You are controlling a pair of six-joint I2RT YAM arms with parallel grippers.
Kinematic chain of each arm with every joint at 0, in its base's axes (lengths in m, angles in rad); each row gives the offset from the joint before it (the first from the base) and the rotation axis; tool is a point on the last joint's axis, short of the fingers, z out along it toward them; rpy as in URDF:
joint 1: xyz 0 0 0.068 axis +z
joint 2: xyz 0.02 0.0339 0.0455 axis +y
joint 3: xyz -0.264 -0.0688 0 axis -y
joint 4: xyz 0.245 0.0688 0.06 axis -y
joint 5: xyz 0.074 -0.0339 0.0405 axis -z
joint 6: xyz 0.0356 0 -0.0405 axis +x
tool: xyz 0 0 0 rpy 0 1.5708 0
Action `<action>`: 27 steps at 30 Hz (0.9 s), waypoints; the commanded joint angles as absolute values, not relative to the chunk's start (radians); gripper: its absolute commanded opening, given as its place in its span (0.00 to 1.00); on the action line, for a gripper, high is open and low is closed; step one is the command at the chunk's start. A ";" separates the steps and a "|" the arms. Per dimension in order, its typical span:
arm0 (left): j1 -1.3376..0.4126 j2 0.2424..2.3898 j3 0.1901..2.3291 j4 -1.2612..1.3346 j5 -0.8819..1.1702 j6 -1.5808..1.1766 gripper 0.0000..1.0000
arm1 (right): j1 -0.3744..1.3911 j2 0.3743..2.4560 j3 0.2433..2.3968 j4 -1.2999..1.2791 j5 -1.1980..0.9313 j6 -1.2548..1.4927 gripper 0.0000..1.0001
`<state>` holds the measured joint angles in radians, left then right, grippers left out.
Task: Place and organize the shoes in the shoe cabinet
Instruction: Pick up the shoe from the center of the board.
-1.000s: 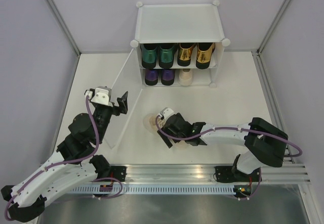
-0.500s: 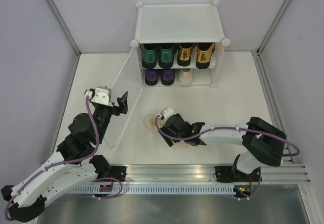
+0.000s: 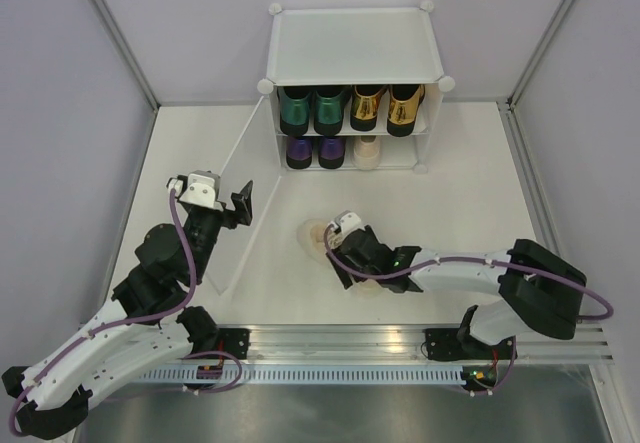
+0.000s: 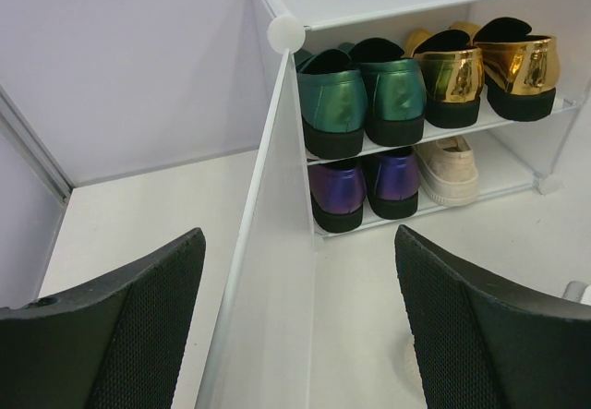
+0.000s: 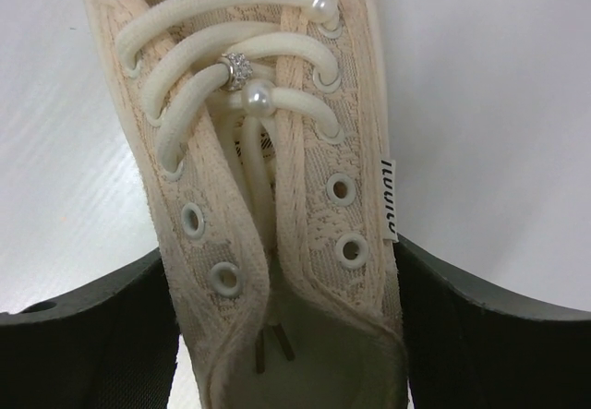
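Observation:
My right gripper point(image 5: 279, 254) is shut on a beige lace-up sneaker point(image 5: 249, 132), its fingers against both sides near the heel opening. Seen from above, that sneaker point(image 3: 315, 235) pokes out ahead of the right gripper point(image 3: 345, 253) on the floor, in front of the shoe cabinet point(image 3: 355, 43). The top shelf holds green loafers point(image 4: 360, 95) and gold loafers point(image 4: 480, 63). Below stand purple shoes point(image 4: 360, 183) and the other beige sneaker point(image 4: 448, 169). My left gripper point(image 4: 297, 238) is open, with the swung-out door panel point(image 4: 268, 270) between its fingers, untouched.
The frosted door point(image 3: 237, 178) stands open toward the left arm, splitting the floor. Pale walls with metal posts point(image 3: 115, 33) enclose the area. An aluminium rail point(image 3: 400, 348) runs along the near edge.
The right arm has stretched to the right and forward, and its jaws have narrowed onto the sneaker, which shifted right with it. The left arm has not moved.

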<state>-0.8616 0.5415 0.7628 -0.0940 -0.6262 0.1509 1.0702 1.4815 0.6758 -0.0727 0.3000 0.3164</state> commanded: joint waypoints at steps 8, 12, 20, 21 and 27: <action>-0.867 0.555 0.747 -0.114 -0.637 0.129 0.86 | 0.767 1.166 0.540 -0.110 0.413 0.469 0.02; -0.865 0.549 0.747 -0.114 -0.632 0.126 0.86 | 0.654 1.144 0.551 -0.123 0.384 0.482 0.03; -0.867 0.542 0.749 -0.117 -0.629 0.121 0.86 | 0.471 1.262 0.705 -0.150 0.343 0.462 0.04; -0.867 0.541 0.749 -0.117 -0.629 0.123 0.87 | 0.462 1.273 0.724 -0.153 0.345 0.453 0.04; -0.867 0.534 0.750 -0.118 -0.630 0.124 0.87 | 0.430 1.388 0.896 -0.179 0.379 0.416 0.06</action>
